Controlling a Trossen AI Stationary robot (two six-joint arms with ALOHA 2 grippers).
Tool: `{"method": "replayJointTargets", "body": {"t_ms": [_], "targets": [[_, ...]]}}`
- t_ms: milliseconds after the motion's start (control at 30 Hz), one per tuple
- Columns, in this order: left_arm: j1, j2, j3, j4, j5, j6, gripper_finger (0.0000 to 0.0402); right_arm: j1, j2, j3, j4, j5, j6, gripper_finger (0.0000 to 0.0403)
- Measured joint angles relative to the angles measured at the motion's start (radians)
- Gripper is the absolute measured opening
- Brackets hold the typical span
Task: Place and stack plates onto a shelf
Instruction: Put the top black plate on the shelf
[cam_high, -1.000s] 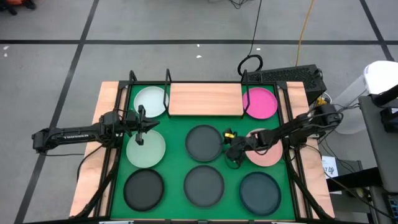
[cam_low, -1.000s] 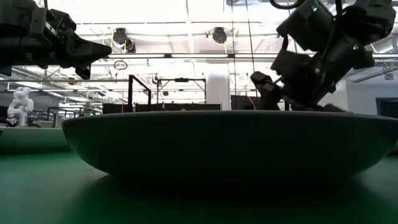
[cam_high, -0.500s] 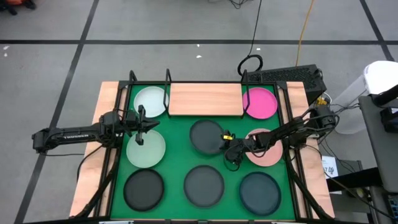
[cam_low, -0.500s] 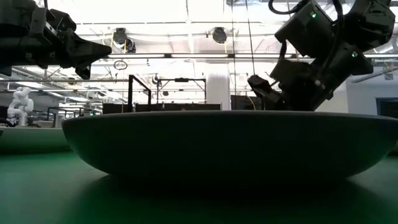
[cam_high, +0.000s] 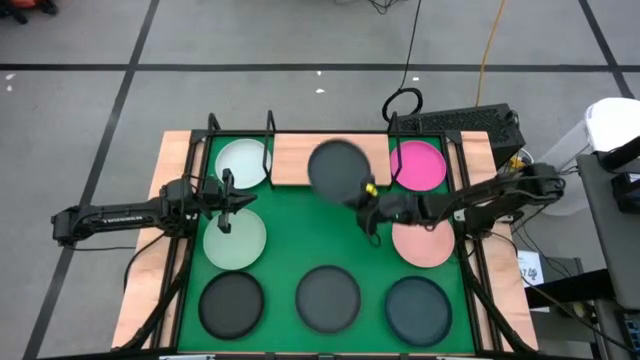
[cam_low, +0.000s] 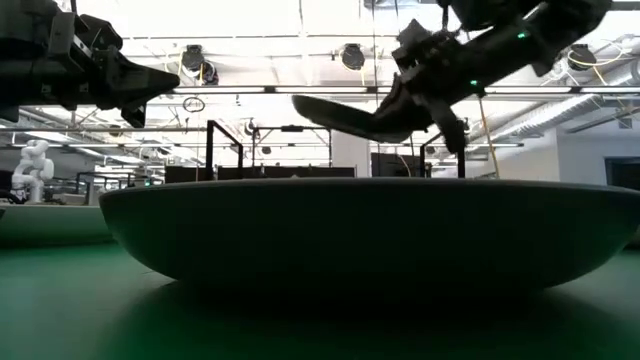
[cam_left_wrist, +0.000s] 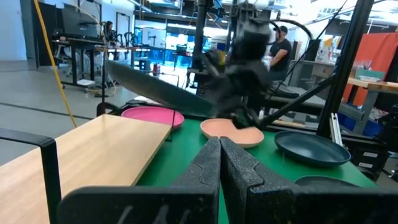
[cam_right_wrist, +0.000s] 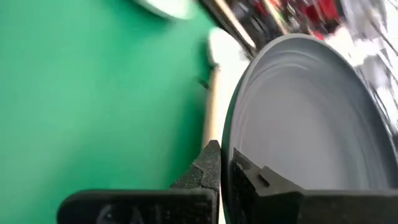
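Now right gripper (cam_high: 368, 196) (shut) lifts grey plate (cam_high: 336, 168).

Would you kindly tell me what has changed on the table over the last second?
The right gripper closed on the rim of the middle dark grey plate, lifted it off the mat and carried it tilted toward the shelf; it now hangs over the shelf's front edge. The left gripper stayed shut above the mint plate, and the other plates did not move.

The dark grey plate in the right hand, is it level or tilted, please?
Tilted: the dark grey plate, pinched at its rim by the right hand, slopes in the low view.
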Motion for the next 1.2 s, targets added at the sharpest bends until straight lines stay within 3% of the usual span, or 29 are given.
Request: {"method": "replayJointTargets", "body": {"t_ms": [167, 467, 933, 1200], "targets": [[0.0, 0.0, 0.0, 0.0, 0.0, 0.0, 0.0004, -0.154, -0.053, 0.0, -0.083, -0.176, 0.167, 0.0001], [0.0, 0.0, 0.0, 0.0, 0.0, 0.0, 0.0004, -0.292, -0.032, -0.001, -0.17, -0.26, 0.208, 0.0001], [0.0, 0.0, 0.0, 0.0, 0.0, 0.0, 0.0004, -0.313, 0.094, -0.001, -0.155, -0.259, 0.204, 0.0002], [0.0, 0.0, 0.0, 0.0, 0.0, 0.0, 0.0004, -0.314, 0.094, -0.001, -0.147, -0.211, 0.181, 0.0038]]}}
